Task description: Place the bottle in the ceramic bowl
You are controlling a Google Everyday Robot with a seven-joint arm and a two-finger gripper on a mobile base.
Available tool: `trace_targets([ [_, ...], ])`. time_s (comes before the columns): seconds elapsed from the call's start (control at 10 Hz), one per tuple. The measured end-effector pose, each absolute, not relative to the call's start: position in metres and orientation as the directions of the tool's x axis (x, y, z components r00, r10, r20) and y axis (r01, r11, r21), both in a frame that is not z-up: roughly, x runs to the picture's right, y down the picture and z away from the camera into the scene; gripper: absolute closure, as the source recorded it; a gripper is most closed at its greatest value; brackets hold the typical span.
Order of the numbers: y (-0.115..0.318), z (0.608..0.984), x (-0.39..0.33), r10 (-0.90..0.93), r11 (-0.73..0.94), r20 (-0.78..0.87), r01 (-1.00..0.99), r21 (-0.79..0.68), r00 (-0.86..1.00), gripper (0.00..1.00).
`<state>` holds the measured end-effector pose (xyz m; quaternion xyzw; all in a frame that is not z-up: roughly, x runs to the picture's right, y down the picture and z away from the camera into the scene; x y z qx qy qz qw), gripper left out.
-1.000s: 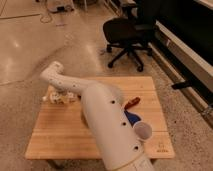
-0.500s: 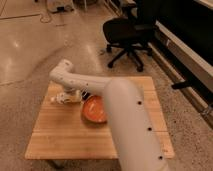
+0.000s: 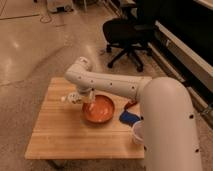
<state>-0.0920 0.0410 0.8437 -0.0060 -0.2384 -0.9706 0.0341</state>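
Hanging off my smooth white arm [image 3: 150,100], the gripper [image 3: 76,98] is empty near the small pale bottle [image 3: 71,98] just left of the glossy round orange-brown bowl [image 3: 99,109] on the wooden table [image 3: 60,135]. I see a blue-and-red object [image 3: 129,115] and a white cup [image 3: 137,133] right of the bowl, partly behind my arm.

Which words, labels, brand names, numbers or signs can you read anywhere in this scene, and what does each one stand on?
None can be read.
The bottle, near the claw just left of the ceramic bowl on the table: any print on it is too blurred to read.
The blue and red object right of the bowl: no text can be made out.
The white cup: no marking visible.
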Motion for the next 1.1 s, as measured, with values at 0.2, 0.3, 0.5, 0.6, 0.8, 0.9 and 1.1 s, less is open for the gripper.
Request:
trace_targets([
  [0.2, 0.044, 0.841, -0.057, -0.093, -0.879, 0.039, 0.1, 0.467, -0.995, 0.62],
  [0.3, 0.046, 0.837, -0.048, -0.101, -0.877, 0.042, 0.109, 0.468, -0.994, 0.54],
  [0.5, 0.051, 0.836, -0.028, -0.128, -0.872, 0.05, 0.137, 0.47, -0.991, 0.41],
  [0.6, 0.058, 0.837, -0.019, -0.144, -0.867, 0.056, 0.153, 0.475, -0.988, 0.3],
  [0.8, 0.065, 0.833, -0.009, -0.159, -0.864, 0.065, 0.17, 0.473, -0.985, 0.24],
  [0.9, 0.063, 0.834, -0.011, -0.163, -0.865, 0.064, 0.173, 0.471, -0.985, 0.24],
  [1.1, 0.051, 0.845, -0.007, -0.169, -0.866, 0.062, 0.178, 0.468, -0.984, 0.24],
])
